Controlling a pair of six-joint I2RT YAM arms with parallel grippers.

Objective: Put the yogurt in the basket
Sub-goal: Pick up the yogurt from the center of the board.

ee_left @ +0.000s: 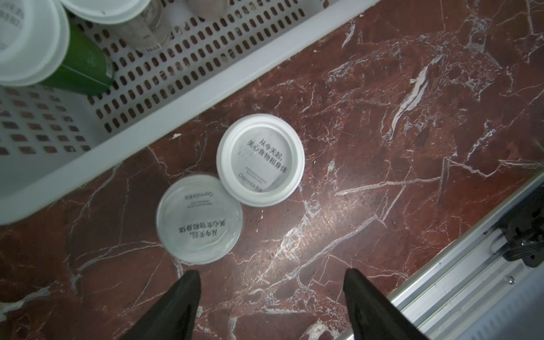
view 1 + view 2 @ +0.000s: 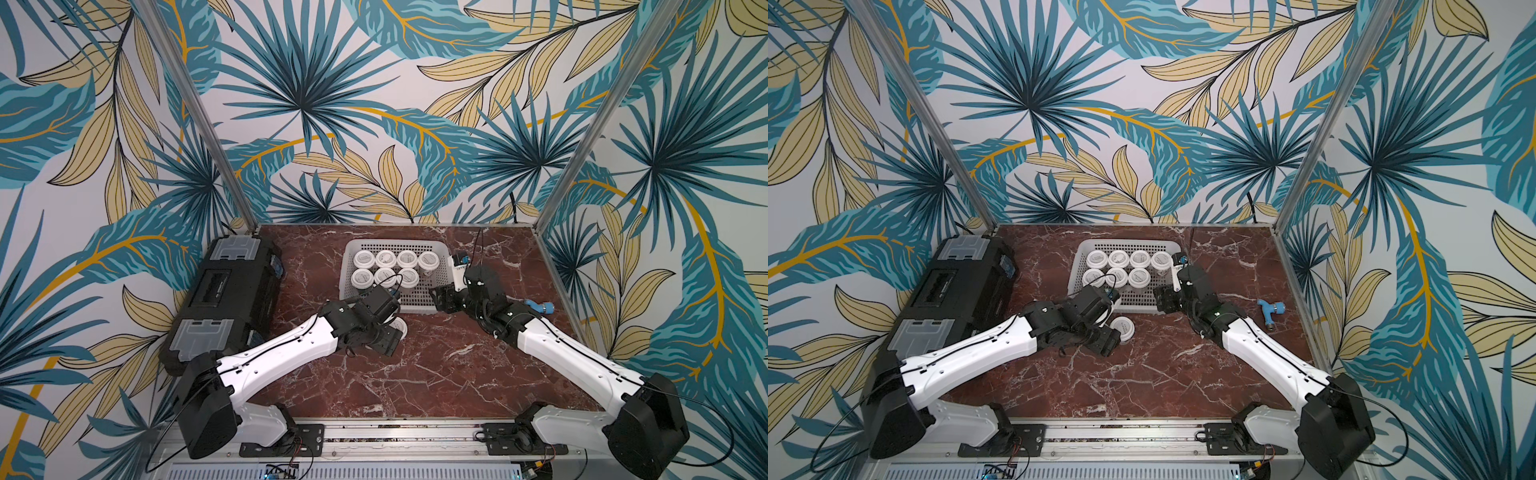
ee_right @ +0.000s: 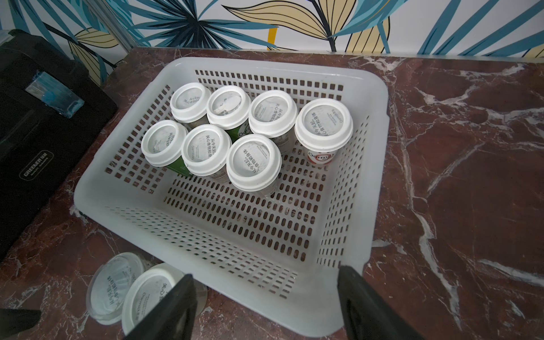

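The pale basket [image 2: 350, 266] [image 3: 88, 191] stands at the back middle of the marble table, with several white-lidded yogurt cups [image 2: 386, 259] [image 3: 253, 164] upright in its far half. Two more yogurt cups [image 1: 260, 159] [image 1: 200, 219] stand touching each other on the table just in front of the basket's near wall; one shows in a top view [image 2: 1122, 328]. My left gripper [image 2: 392, 338] [image 1: 272, 282] is open just short of these two, with only bare table between its fingers. My right gripper [image 2: 440, 301] [image 3: 266, 282] is open over the basket's near right corner, holding nothing.
A big black case [image 2: 232, 299] with grey latches lies along the left edge. A small blue fitting [image 2: 1271, 309] lies on the table by the right wall, behind my right arm. An aluminium rail [image 2: 374, 432] runs along the front edge.
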